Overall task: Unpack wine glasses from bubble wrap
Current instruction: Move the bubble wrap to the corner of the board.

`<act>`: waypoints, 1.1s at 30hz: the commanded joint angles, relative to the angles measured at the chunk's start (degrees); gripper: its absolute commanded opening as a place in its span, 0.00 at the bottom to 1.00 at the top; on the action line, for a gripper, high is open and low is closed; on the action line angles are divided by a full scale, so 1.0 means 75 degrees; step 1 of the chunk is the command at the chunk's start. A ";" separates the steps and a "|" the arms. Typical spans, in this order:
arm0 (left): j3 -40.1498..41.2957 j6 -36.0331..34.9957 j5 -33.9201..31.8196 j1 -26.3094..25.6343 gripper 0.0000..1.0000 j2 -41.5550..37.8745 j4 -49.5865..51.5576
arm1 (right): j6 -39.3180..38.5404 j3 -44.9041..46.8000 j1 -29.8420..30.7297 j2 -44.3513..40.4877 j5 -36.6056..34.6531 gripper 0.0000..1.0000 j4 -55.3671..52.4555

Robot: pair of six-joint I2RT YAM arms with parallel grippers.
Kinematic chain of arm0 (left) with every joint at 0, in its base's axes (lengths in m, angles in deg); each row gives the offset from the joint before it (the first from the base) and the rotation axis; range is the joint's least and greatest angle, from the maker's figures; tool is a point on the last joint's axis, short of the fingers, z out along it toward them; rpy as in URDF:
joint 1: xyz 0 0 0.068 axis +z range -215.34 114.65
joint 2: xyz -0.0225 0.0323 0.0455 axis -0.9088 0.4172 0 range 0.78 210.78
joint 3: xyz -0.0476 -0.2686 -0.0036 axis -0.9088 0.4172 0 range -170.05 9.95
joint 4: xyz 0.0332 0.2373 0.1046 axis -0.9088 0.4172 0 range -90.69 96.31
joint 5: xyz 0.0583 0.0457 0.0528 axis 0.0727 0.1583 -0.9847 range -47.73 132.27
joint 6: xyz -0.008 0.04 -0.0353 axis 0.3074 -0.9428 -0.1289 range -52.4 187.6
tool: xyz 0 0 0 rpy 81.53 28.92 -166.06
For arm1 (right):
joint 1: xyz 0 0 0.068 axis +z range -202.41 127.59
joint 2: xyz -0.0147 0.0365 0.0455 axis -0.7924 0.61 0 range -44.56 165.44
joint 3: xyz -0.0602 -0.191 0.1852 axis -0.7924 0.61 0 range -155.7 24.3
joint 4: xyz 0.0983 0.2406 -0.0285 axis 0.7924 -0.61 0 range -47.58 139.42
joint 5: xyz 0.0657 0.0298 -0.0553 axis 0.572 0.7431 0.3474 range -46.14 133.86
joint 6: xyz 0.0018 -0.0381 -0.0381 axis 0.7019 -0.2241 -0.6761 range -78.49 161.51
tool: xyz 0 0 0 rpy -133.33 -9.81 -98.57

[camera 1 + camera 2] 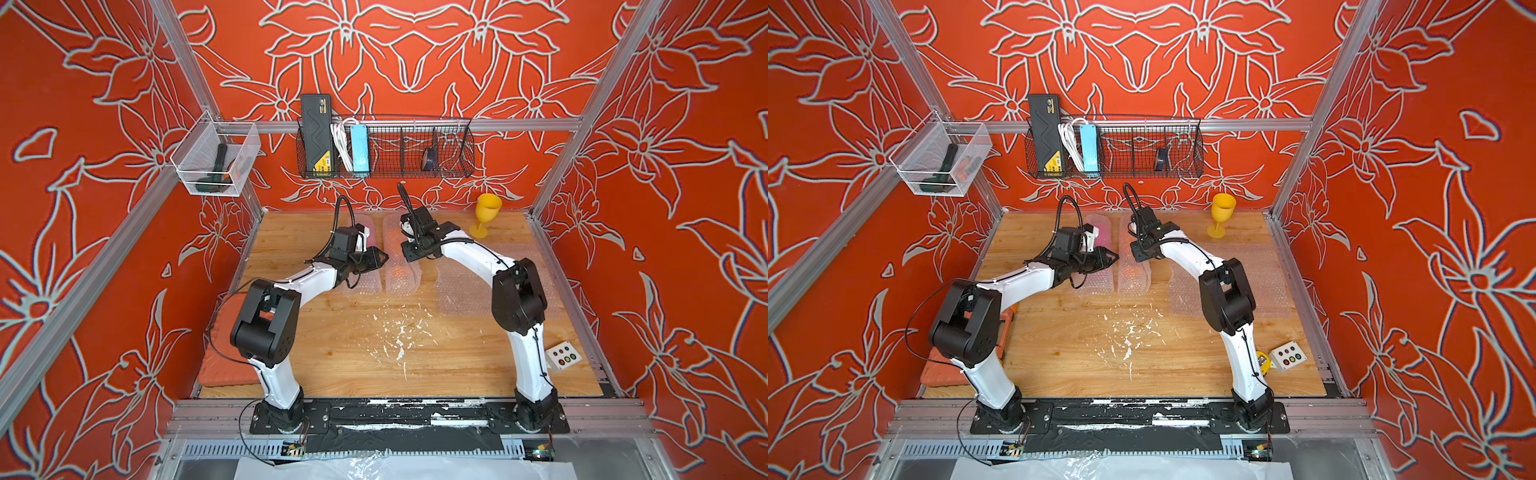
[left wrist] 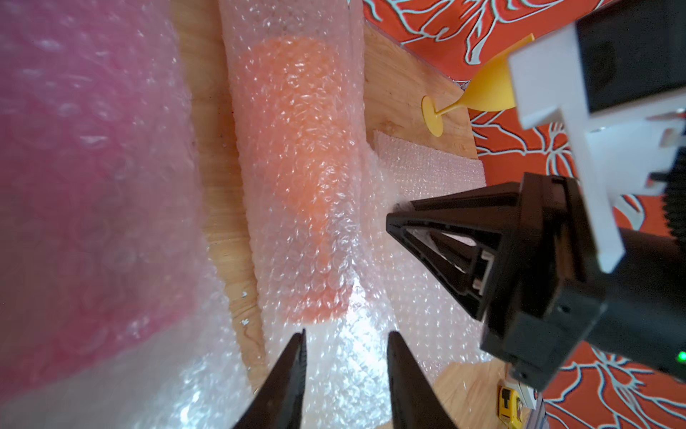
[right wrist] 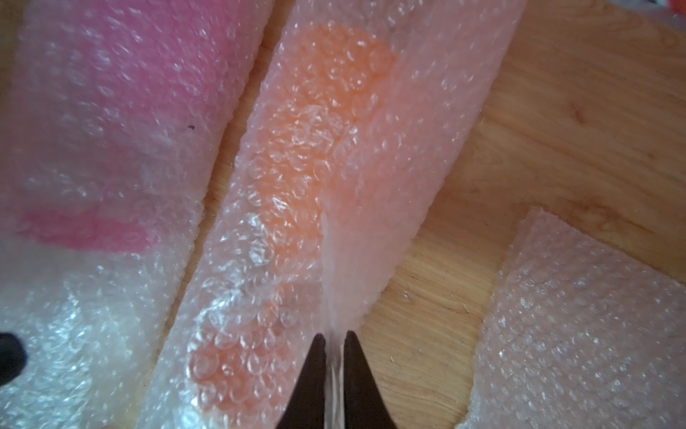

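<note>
Two rolls of bubble wrap lie side by side on the wooden table. The middle roll (image 1: 401,278) shows an orange goblet (image 3: 308,141) blurred through it; the roll to its left (image 1: 371,232) shows a pink goblet (image 3: 141,74). My right gripper (image 3: 335,336) is shut on the loose edge of the middle roll's wrap and lifts it into a thin ridge. The left gripper (image 2: 346,334) stands open, its fingers apart over the empty end of the same roll. A yellow goblet (image 1: 486,214) stands bare and upright at the back right. A flat sheet of bubble wrap (image 1: 461,291) lies to the right of the rolls.
A button box (image 1: 563,355) sits near the front right, with a yellow tape measure (image 1: 1262,359) beside it. An orange pad (image 1: 220,357) lies at the front left. A wire basket (image 1: 386,149) hangs on the back rail and a mesh bin (image 1: 216,158) on the left rail. White flecks mark the table's middle.
</note>
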 commanded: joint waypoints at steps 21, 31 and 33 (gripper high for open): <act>-0.1806 -0.1426 -0.3594 -0.0041 0.59 0.0490 0.2549 | 0.0146 0.0628 -0.0108 -0.0565 0.0557 0.13 0.0481; -0.2169 -0.1656 -0.4096 -0.0028 0.67 0.0844 0.2837 | 0.0239 0.0974 -0.0101 -0.0742 0.0764 0.14 0.0722; -0.2562 -0.1508 -0.4495 -0.0028 0.82 0.1184 0.3311 | 0.0246 0.1126 -0.0108 -0.0832 0.0827 0.14 0.0814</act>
